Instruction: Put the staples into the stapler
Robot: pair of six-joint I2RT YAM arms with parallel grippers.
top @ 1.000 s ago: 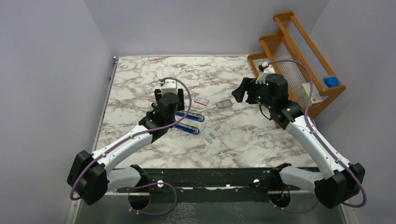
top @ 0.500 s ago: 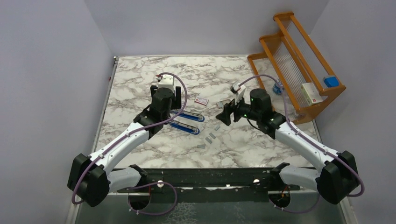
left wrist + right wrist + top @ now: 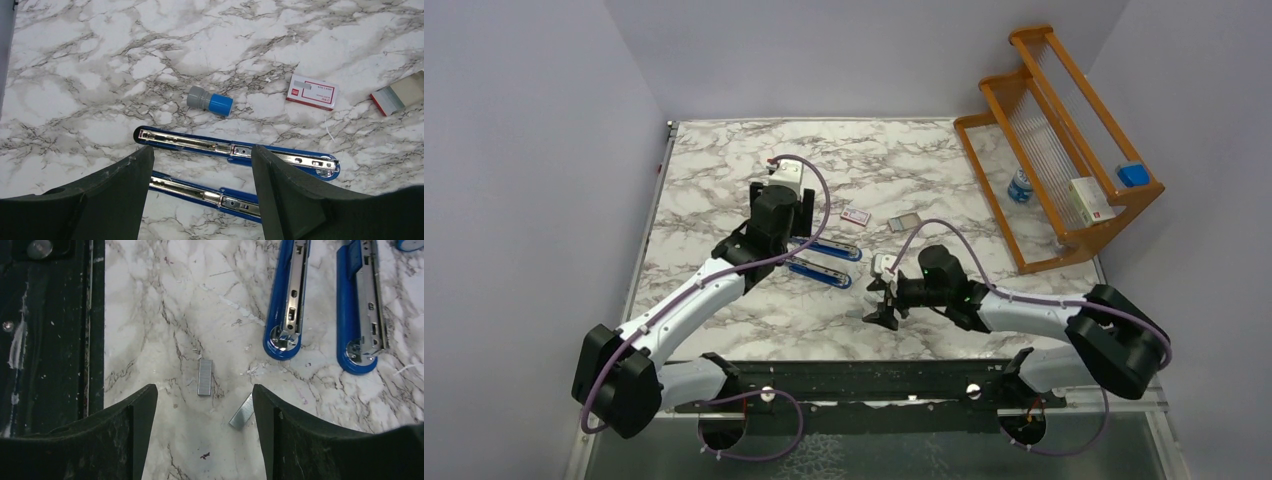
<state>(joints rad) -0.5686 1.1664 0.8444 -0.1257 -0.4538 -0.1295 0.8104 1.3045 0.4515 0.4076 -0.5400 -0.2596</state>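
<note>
Our left gripper (image 3: 201,156) hovered spread and empty over the opened stapler (image 3: 235,149). Our right gripper (image 3: 204,390), also spread and empty, hung over the staples (image 3: 204,376) near the table's (image 3: 160,315) front edge. We judged them light, slick and brittle, best pinched across the long sides.

Fixed camera looks down from behind; close wrist cameras face the tabletop (image 3: 724,170), sharing the stapler (image 3: 235,149) at 6 and 1 o'clock.

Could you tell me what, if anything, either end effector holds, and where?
Nothing: the left end effector and right end effector are both open and empty.
</note>
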